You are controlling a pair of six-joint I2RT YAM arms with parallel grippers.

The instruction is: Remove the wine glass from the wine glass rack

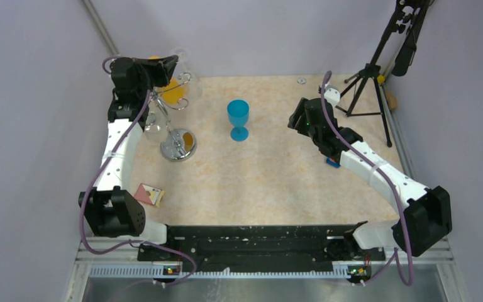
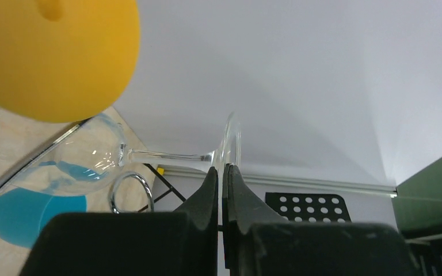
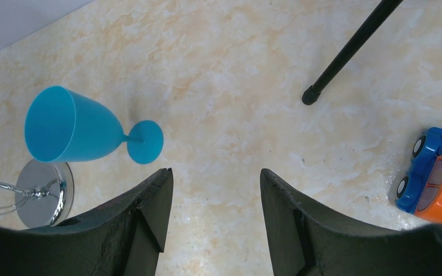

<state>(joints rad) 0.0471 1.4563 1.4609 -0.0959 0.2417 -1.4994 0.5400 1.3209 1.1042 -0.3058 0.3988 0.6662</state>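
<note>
The wine glass rack (image 1: 178, 143) is a chrome wire tree on a round shiny base at the far left; its base also shows in the right wrist view (image 3: 43, 192). A clear wine glass (image 2: 167, 155) hangs upside down high by the rack's arms. My left gripper (image 2: 221, 168) is shut on the rim of the glass's foot (image 2: 231, 141). From above that gripper (image 1: 163, 66) is at the rack's top. A chrome loop (image 2: 131, 192) sits just beside the bowl; I cannot tell whether glass and rack touch. My right gripper (image 3: 214, 172) hangs open over bare table, apart from everything.
An orange glass (image 1: 173, 91) and another clear one (image 1: 153, 119) hang on the rack. A blue goblet (image 1: 238, 119) stands mid-table. A black tripod (image 1: 368, 75) stands at the back right, a blue-and-orange toy (image 3: 434, 178) lies under the right arm, and a small packet (image 1: 149, 194) lies near left.
</note>
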